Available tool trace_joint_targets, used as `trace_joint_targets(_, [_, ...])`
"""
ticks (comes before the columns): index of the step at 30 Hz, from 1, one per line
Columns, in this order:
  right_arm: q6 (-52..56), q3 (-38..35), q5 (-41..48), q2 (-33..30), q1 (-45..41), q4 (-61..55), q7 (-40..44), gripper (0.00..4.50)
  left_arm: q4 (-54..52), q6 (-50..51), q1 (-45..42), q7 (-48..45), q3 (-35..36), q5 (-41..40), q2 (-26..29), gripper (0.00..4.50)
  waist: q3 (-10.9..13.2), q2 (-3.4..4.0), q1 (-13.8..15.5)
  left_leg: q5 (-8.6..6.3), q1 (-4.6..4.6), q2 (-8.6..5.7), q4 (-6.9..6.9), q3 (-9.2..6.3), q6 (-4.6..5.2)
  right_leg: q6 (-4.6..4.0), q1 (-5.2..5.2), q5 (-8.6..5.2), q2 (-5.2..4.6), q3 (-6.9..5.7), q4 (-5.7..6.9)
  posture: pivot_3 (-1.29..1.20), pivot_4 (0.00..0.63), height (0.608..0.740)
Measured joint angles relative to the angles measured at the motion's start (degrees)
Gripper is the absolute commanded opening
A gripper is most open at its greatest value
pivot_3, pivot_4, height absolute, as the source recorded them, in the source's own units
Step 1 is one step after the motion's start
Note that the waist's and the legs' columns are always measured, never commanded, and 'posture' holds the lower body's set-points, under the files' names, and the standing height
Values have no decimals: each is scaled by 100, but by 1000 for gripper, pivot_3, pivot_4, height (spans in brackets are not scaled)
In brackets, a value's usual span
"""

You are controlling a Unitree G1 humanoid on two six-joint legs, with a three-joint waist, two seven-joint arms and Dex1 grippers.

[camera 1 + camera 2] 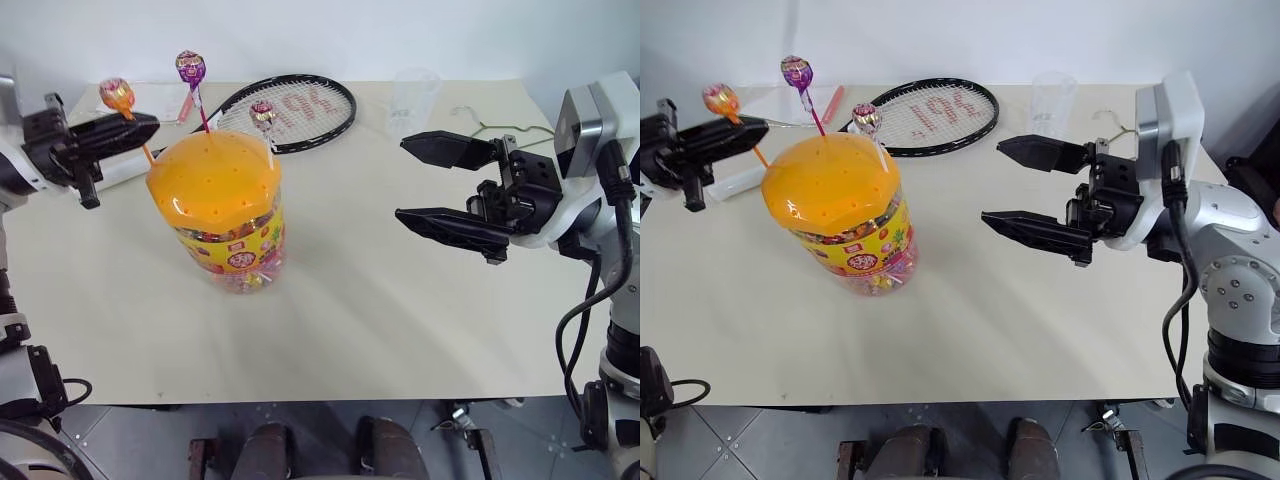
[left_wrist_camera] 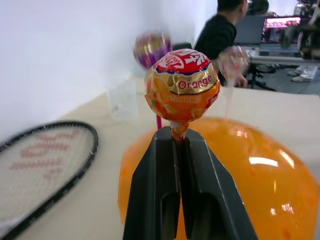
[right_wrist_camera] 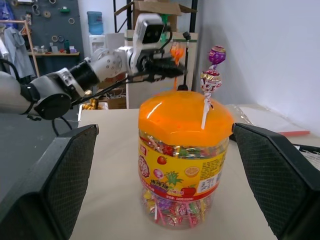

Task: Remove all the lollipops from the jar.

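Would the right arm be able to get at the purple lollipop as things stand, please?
Probably yes. The right gripper is open and holds nothing, with bare table between it and the jar. The purple lollipop stands free above the lid, though the pinkish-silver lollipop stands close beside it.

A pale beige rectangular table (image 1: 400, 330) carries everything. Near its centre-left stands the large clear plastic jar (image 1: 232, 240) with an orange octagonal lid. At twelve o'clock from it lies a black-framed racket (image 1: 300, 110). At two o'clock stands a clear plastic cup (image 1: 413, 100). At eleven o'clock lie a pink stick (image 1: 187, 105) and white papers (image 1: 160, 100).
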Motion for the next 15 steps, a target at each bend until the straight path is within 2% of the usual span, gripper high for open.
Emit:
trace_joint_targets(8, [-12, 57, -269, -218, 2, 103, 398, 4500, -364, 1104, 64, 2089, 158, 517, 341, 62, 5, -9, -10, -1, 3, 1, -1, 2, 1, 0, -1, 0, 0, 8, 2, 0, 150, 740])
trace_joint_targets(15, [-16, 188, -552, -222, -10, 542, 615, 4500, -294, 2036, 1272, 3177, 800, 833, 768, 62, 8, -14, -15, -1, -1, 0, -6, 29, 1, 0, -36, 0, 0, 45, 29, 0, 150, 740])
